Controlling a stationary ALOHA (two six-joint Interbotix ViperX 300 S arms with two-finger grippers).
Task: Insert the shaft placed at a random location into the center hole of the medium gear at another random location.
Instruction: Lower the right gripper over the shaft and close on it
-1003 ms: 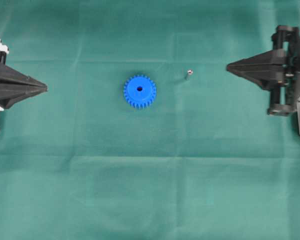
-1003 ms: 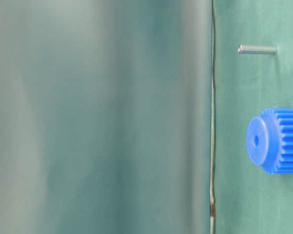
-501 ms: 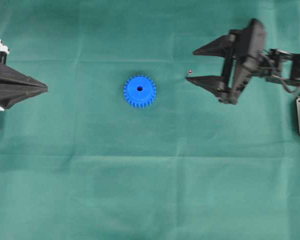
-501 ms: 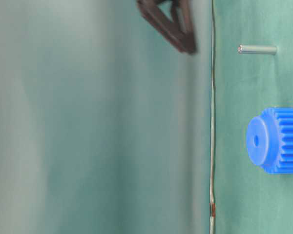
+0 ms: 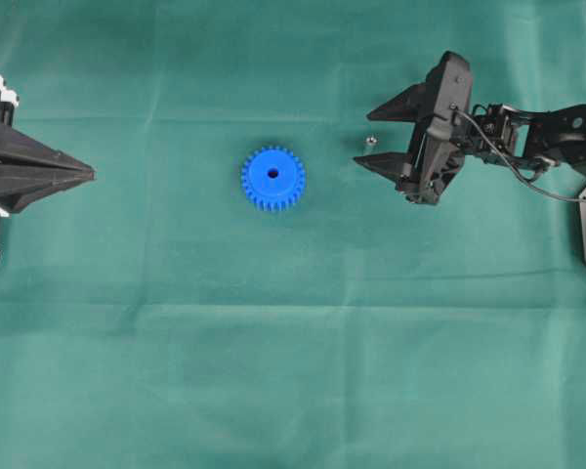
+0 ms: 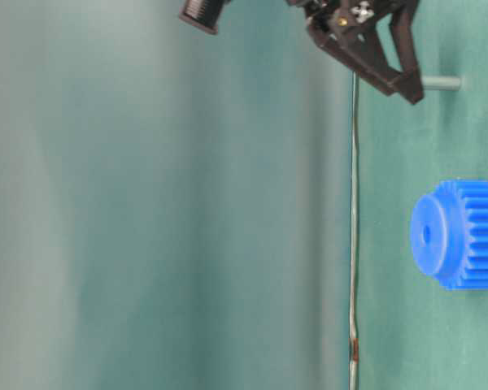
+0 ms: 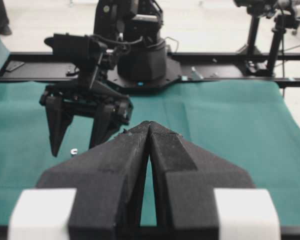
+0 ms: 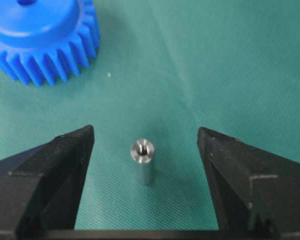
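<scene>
One medium gear [image 5: 273, 179] sits mid-tabletop; one shaft [image 8: 142, 161] stands upright, seemingly untouched, between the wide-spread right gripper [image 8: 145, 165]. Left gripper [image 5: 86, 174] is closed, empty, at the left edge.

One camera hangs high up and looks straight down at the whole green desk [image 5: 273, 371]. A second sits low at desk height, turned on its side, quite near the blue gear [image 6: 462, 234]. A third rides on the left hand [image 7: 149, 150] and looks level across the desk at the right hand [image 7: 79, 142]. The fourth rides on the right hand and peers down from very close — the shaft [image 8: 142, 161] stands between its fingers. All but the left one show the gear.
</scene>
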